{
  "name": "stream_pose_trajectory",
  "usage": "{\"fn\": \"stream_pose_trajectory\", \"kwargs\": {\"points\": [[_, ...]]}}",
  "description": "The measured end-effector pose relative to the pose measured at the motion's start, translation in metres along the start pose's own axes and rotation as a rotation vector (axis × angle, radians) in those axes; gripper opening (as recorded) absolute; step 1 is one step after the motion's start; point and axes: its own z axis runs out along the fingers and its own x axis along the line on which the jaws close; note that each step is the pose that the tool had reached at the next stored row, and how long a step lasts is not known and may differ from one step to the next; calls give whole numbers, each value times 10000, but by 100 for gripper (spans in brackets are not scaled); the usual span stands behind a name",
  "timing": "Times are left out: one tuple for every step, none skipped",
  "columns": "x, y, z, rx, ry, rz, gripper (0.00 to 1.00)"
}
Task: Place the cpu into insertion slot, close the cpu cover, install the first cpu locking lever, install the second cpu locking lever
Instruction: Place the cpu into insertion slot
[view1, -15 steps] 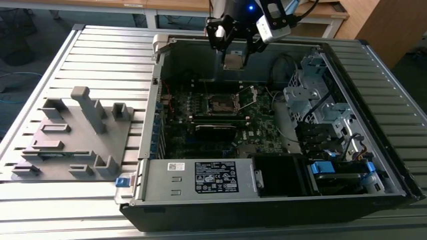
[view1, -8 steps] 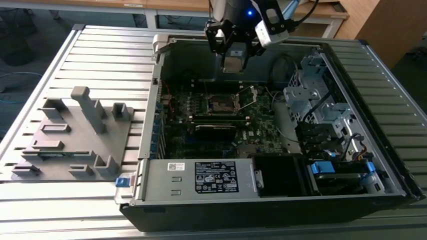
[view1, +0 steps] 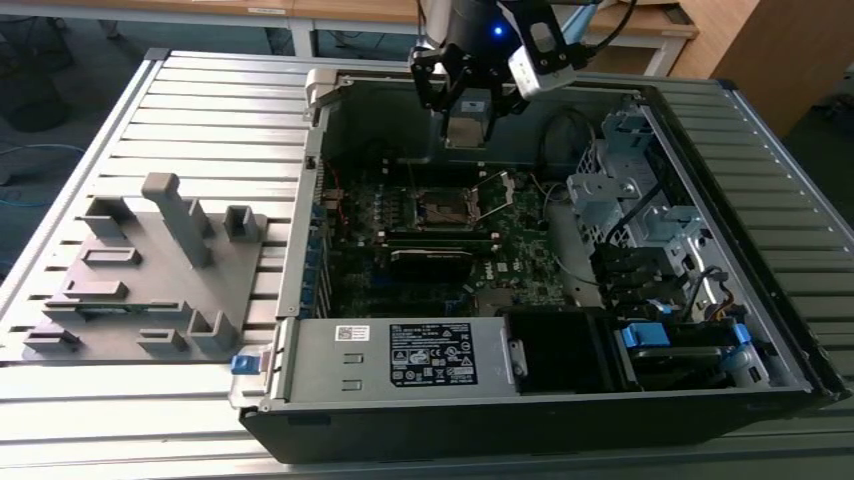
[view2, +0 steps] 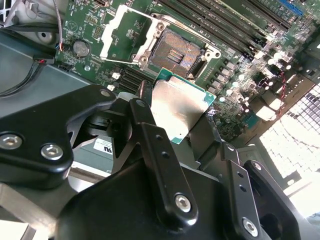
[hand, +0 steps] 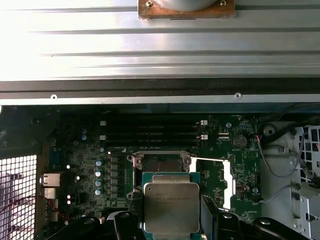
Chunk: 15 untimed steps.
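This looks like a robotics lab or workshop. Under the gripper (view1: 467, 120) an opened computer case (view1: 534, 432) lies on a ribbed aluminium table (view1: 200, 110). Well off to the gripper's side, at the exterior view's left, sits a grey pegged fixture (view1: 147, 270). Wooden desks (view1: 354, 10) stand beyond the gripper.

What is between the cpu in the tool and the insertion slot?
Nothing: in the second wrist view the stretch from the cpu to the open insertion slot is bare, with the cpu cover swung aside.
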Motion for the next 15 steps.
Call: {"fn": "stream_pose_trajectory", "kwargs": {"points": [[0,0,1,0,0,0,54],[0,0,2,0,0,0,54],[0,0,4,-1,-1,0,54],[0,0,8,-3,-1,0,54],[0,-1,11,-2,-1,0,54],[0,-1,15,-1,-1,0,54],[0,-2,19,-1,0,0,54],[0,-2,22,-1,0,0,54],[0,-2,25,1,0,-1,54],[0,-3,27,1,1,0,54],[0,-3,28,2,1,0,54],[0,-3,29,2,1,0,54],[0,-3,31,1,0,0,54],[0,-3,32,0,0,0,54],[0,-3,32,0,0,-1,54]]}}
